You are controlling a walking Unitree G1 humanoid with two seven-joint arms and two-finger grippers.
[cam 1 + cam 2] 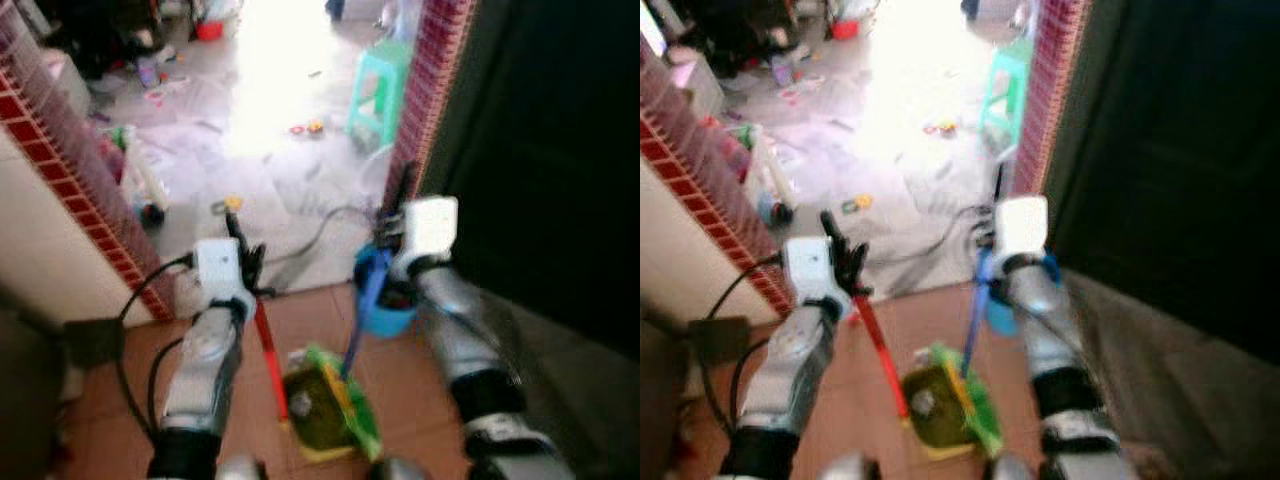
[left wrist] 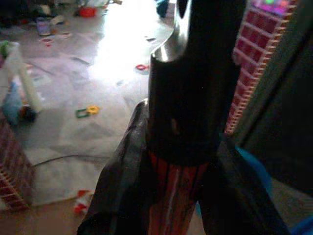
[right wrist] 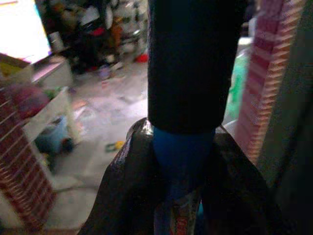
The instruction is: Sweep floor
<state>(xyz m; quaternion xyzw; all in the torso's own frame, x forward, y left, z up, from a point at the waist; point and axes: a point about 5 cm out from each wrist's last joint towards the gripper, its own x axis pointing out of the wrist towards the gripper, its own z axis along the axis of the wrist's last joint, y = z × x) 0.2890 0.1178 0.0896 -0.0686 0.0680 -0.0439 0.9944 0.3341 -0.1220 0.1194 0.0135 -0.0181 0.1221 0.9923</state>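
- The near floor [image 1: 300, 330] is made of red-brown tiles, and it meets a pale grey floor [image 1: 260, 170] that runs far ahead into a bright room.
- A big dark door or panel [image 1: 540, 150] fills the right side.
- A low wall [image 1: 60, 150] with small red tiles on its edge stands on the left, and a thin post [image 1: 432, 70] with the same red tiles stands on the right of the opening.
- A light green plastic stool [image 1: 378, 88] stands far off on the grey floor, just left of the post.
- Small toys and bits of rubbish [image 1: 305, 128] lie here and there on the grey floor, and a dark cable [image 1: 320, 232] curls across it.
- A green and yellow dustpan [image 1: 330, 405] sits on the near tiles between the two arms, with dark dirt inside it.
- A blue tub or bucket [image 1: 388, 305] sits near the right arm; it is too blurry to tell more.
- The left gripper [image 1: 246, 262] has its black fingers [image 2: 122, 186] closed around a red stick [image 1: 268, 355] with a black top part, and the stick slants down to the dustpan.
- The right gripper [image 1: 392, 238] has its black fingers [image 3: 124, 191] closed around a blue stick [image 1: 362, 320] with a black top part, and that stick also slants down to the dustpan.
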